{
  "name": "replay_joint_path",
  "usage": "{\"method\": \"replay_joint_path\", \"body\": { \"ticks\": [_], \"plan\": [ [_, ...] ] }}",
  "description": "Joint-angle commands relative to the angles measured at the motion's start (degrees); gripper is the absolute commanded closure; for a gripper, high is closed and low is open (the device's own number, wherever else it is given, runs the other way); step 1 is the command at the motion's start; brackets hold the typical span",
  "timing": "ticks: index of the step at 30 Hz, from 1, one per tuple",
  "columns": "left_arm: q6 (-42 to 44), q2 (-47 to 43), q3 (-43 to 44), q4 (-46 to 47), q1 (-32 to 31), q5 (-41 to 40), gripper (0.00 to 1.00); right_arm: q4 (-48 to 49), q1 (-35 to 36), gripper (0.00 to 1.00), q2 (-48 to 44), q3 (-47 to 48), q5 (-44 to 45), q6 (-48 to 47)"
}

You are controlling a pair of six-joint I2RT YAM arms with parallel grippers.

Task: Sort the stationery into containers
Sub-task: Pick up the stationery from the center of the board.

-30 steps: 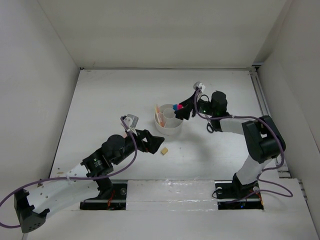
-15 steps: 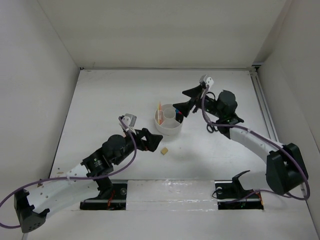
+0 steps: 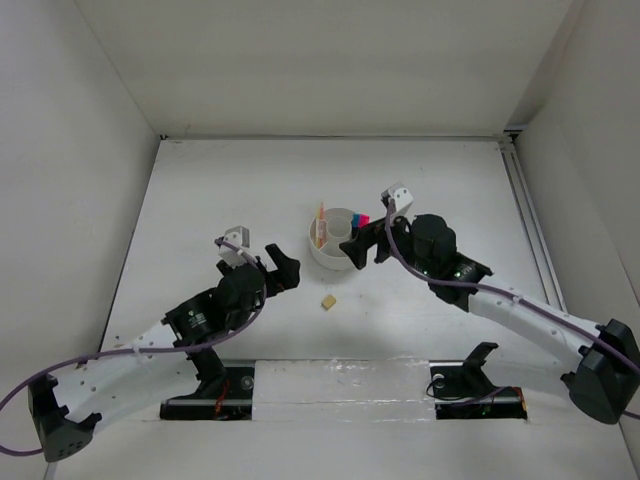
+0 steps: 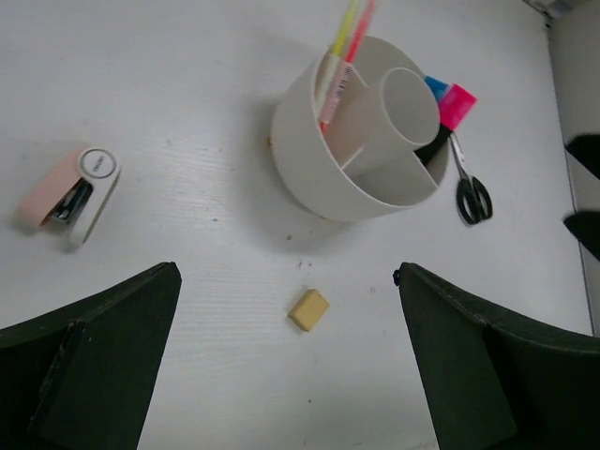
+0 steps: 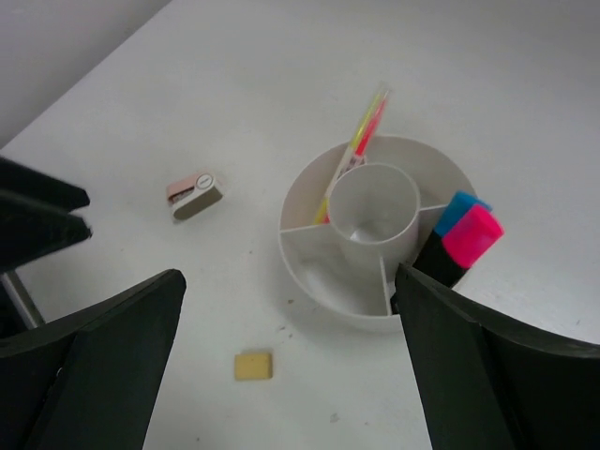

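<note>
The round white organizer [image 3: 333, 250] stands mid-table. Thin pink and yellow pens [image 4: 345, 37] lean in one wedge, also in the right wrist view [image 5: 366, 131]. Pink-capped and blue-capped markers [image 5: 467, 234] stand in another wedge, also in the left wrist view [image 4: 448, 99]. The centre cup [image 5: 373, 211] looks empty. A tan eraser [image 3: 327, 300] lies on the table in front of the organizer [image 4: 308, 309] [image 5: 253, 365]. Black-handled scissors [image 4: 472, 192] lie to its right. My left gripper [image 3: 281, 273] [image 4: 289, 279] is open and empty, just left of the eraser. My right gripper [image 3: 358, 243] [image 5: 289, 277] is open and empty at the organizer's right side.
A small pink and white stapler [image 4: 70, 192] lies on the table left of the organizer, also in the right wrist view [image 5: 194, 195]. White walls close in the table at the back and on both sides. The scissors are hidden under my right arm in the top view.
My right gripper has opened, left the markers standing in the organizer and swung round to its near right. My left gripper has drawn back left, away from the eraser.
</note>
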Motion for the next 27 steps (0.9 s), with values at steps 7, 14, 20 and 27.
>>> {"method": "replay_joint_path", "body": {
  "ticks": [7, 14, 20, 27],
  "plan": [
    [-9.09, 5.25, 6.9, -8.51, -0.04, -5.82, 0.0, -5.72, 11.63, 0.02, -1.17, -3.23, 11.19, 6.11],
    [3.47, 15.0, 4.27, 2.74, -0.04, 7.61, 0.0, -13.71, 11.64, 0.04, -8.37, -3.23, 21.98, 13.06],
    [11.38, 26.59, 0.23, 15.83, -0.56, 17.27, 0.02, -23.81, 11.64, 0.04, -16.63, 2.21, 27.27, 13.59],
    [16.48, 36.35, 2.85, 18.23, -5.65, 15.54, 0.14, -27.86, 11.64, 0.03, -22.61, 4.59, 26.93, 11.92]
  ]
}}
